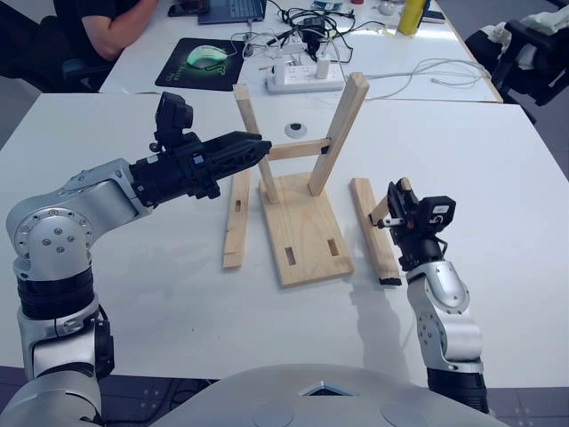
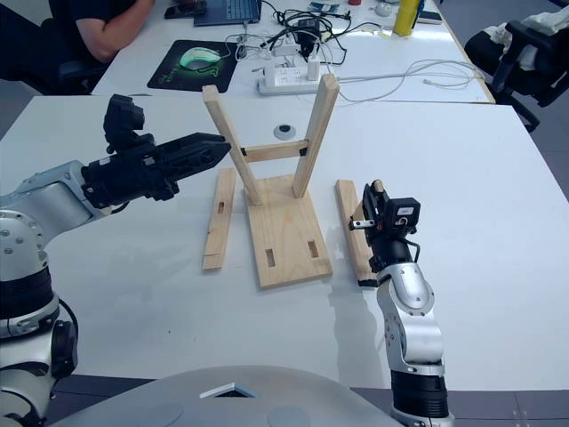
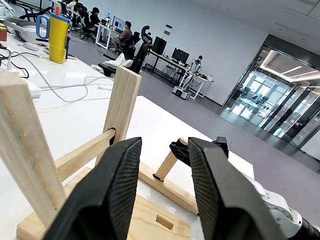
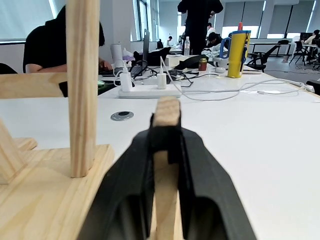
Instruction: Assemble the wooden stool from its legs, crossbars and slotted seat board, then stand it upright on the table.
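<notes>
Left gripper [image 1: 255,148], open, hovers near the fitted crossbar [image 1: 299,149] between upright legs [image 1: 342,124]; right gripper [image 1: 397,206] clamps a crossbar [image 4: 166,111] fitted into the right flat-lying leg.

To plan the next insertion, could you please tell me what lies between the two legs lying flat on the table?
The slotted seat board, flat, with two upright legs joined by a crossbar; the left eye view shows it.
</notes>
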{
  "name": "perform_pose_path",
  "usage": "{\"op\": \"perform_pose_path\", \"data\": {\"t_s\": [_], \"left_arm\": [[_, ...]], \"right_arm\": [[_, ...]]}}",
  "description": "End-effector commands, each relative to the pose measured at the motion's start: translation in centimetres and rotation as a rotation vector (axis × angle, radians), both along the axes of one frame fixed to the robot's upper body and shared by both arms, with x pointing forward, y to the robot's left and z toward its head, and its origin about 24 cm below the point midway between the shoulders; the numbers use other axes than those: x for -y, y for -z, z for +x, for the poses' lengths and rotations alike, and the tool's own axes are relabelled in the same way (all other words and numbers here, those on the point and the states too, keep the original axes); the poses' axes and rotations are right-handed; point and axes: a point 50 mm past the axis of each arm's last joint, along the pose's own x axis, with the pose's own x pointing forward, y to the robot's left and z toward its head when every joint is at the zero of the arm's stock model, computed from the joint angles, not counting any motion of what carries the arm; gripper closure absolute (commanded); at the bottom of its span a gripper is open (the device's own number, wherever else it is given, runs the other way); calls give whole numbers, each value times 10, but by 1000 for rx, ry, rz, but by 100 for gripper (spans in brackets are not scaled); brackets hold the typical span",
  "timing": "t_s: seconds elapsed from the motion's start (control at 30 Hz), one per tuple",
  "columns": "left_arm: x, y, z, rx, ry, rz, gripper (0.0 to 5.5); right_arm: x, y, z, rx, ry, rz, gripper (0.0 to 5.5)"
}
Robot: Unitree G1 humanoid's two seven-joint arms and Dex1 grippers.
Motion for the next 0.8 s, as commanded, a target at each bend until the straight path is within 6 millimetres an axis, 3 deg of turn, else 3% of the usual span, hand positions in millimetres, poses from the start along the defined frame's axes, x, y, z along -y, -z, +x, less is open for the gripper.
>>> {"op": "perform_pose_path", "data": {"t_s": [0.03, 0.3, 0.73, 0.8], "left_arm": [[0, -1, 0, -1, -1, 11, 380], [0, 0, 0, 2, -7, 16, 380], [-2, 1, 1, 4, -9, 19, 380], [-2, 1, 2, 2, -4, 23, 380]], "right_arm": [[8, 49, -26, -240, 23, -42, 506], [2, 35, -6, -190, -12, -61, 506], [5, 32, -7, -145, -29, -79, 506], [3, 28, -6, -122, -32, -80, 463]]}}
